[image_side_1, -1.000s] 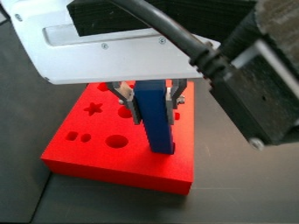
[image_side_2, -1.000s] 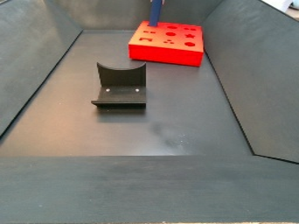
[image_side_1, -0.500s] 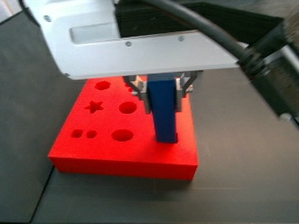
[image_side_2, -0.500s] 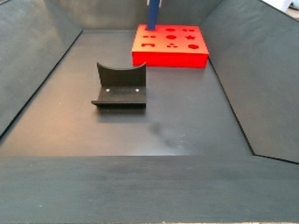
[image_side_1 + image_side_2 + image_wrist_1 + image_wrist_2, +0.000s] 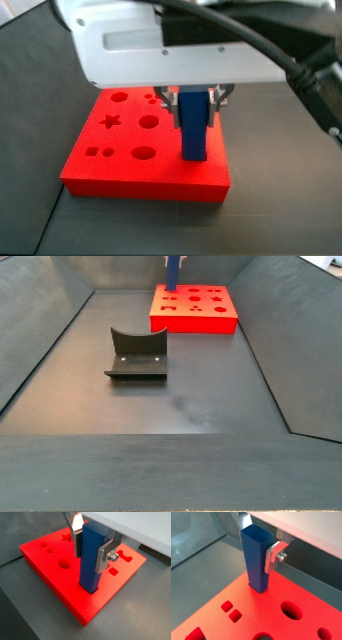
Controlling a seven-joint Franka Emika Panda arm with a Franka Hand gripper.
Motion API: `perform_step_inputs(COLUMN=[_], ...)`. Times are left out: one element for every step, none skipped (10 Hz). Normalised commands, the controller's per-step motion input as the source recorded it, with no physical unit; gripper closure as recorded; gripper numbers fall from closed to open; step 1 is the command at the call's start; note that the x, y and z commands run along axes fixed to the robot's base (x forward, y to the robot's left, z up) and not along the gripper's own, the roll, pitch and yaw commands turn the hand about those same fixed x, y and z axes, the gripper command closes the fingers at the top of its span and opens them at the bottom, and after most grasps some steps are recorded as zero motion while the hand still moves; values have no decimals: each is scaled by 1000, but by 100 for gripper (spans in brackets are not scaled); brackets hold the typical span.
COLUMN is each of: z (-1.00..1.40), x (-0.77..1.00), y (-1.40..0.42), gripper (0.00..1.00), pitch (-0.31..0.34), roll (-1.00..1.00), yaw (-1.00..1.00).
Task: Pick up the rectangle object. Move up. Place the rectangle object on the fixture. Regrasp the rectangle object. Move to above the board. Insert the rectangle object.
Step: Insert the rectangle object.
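Note:
The blue rectangle object [image 5: 92, 557] stands upright, its lower end at the top of the red board [image 5: 67, 582], apparently in a cutout near one edge. It also shows in the other views [image 5: 256, 559] [image 5: 194, 125] [image 5: 173, 266]. My gripper [image 5: 93, 544] is shut on the bar's upper part, with silver fingers [image 5: 107, 554] on two opposite sides; it also shows in a wrist view [image 5: 261, 542] and a side view [image 5: 193, 100]. The board [image 5: 120, 165] has star, circle and square holes. The dark fixture [image 5: 136, 354] stands empty on the floor, apart from the board [image 5: 214, 318].
Dark sloping bin walls [image 5: 54, 346] enclose the floor. Thick black cables [image 5: 287, 60] and the white wrist body [image 5: 160, 45] hang over the board.
The gripper with the blue bar has shifted slightly across the board; the bar's end still meets the board top. The fixture has not moved.

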Motion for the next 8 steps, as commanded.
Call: perform_step_inputs(z=[-443,-360,-469,-286,0,-17,-9,0], x=[294,29,0,0,0,0,0,0], y=[109,0,0,0,0,0,3,0], gripper=[100,100,100,100,100,100,100,100], pitch=[180,0,-131,-181,-4,-34,-49,0], roll=[-116,34,111,26,0,4,0,0], yaw=[-129,-51,0,0,-23,0,0,0])
